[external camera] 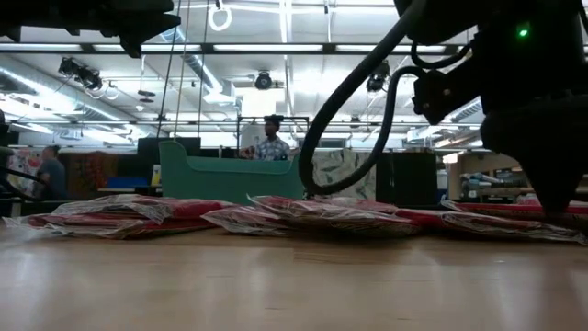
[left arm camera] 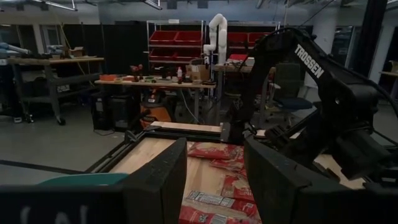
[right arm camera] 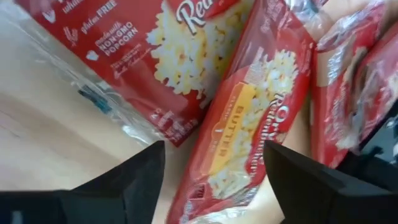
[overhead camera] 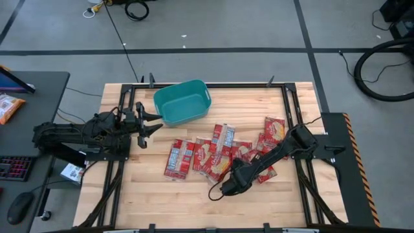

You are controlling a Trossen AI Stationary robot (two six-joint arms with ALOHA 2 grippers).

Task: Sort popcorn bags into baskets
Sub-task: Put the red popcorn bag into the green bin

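Observation:
Several red popcorn bags with cream labels lie flat and overlapping in a cluster on the wooden table, right of its middle; the low view shows the popcorn bags as a low heap. The teal basket stands by the far edge, nothing showing inside. My right gripper is open, low over the cluster's near side, its fingers either side of one butter-label bag. My left gripper is open, held level just left of the basket, whose rim shows in the left wrist view. My right gripper points down at the butter-label bag, which lies flat on the other bags, with one finger on each side of it and the bag running lengthwise between them. I cannot tell whether the fingertips touch it.
Black frame rails run along the table's sides. A side desk on the left holds an orange snack bag, a keyboard and a mouse. Bare wood lies along the near edge. People stand in the room behind.

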